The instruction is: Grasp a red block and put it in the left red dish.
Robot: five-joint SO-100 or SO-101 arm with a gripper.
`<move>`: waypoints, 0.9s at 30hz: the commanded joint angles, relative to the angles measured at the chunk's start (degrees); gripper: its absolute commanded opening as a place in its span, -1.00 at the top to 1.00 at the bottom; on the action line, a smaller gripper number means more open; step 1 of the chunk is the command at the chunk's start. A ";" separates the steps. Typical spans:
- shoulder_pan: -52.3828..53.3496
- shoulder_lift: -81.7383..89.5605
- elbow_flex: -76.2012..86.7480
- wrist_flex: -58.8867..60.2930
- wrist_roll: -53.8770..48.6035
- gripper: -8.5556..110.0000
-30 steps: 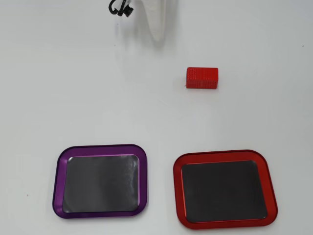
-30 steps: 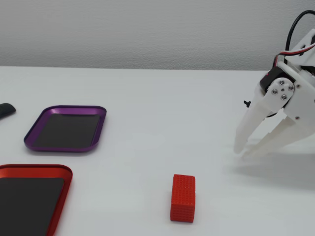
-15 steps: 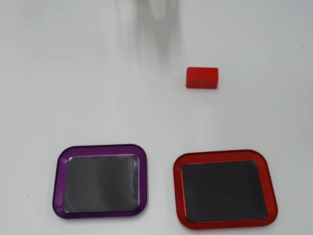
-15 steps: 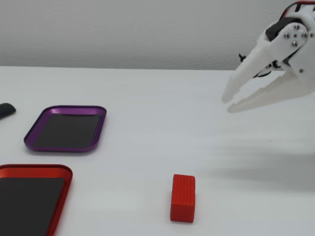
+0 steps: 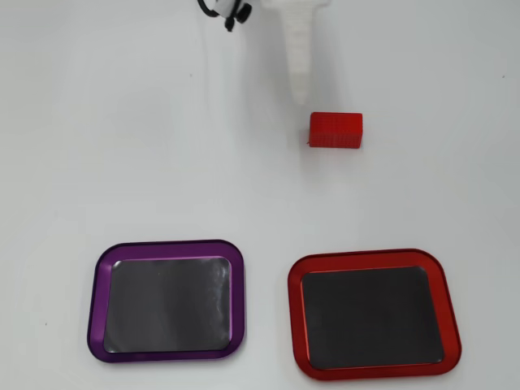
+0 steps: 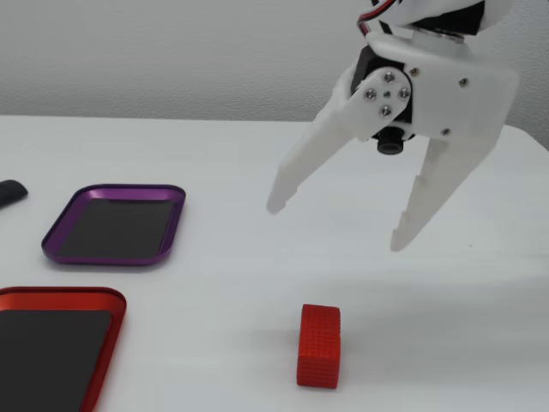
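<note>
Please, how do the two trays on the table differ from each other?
The red tray has a shiny red rim; the purple tray has a purple rim. In the overhead view the red tray lies on the right and the purple tray on the left. In that view the red tray looks a little larger than the purple one. Both share a rounded-rectangle shape and a dark flat inside, and both are empty.

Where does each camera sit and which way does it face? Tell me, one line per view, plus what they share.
Overhead view: mounted above, looking straight down at the table; one white finger of the claw enters from the top edge, above the red block.
Fixed view: raised above the table, looking down at a slant across the table toward the wall; the open claw hangs above the red block.
Shared: both show the block, the red dish and the purple dish.
</note>
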 commanded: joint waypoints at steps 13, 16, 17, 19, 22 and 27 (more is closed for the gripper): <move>-8.88 -18.81 -8.00 -1.32 3.25 0.25; -8.88 -20.21 -7.91 -5.45 3.34 0.25; -8.88 -20.74 -7.91 -6.42 3.34 0.25; -8.88 -21.80 -7.91 -7.65 3.43 0.25; -7.65 -23.55 -7.91 -9.23 3.34 0.25; -3.34 -26.02 -7.91 -11.07 3.16 0.25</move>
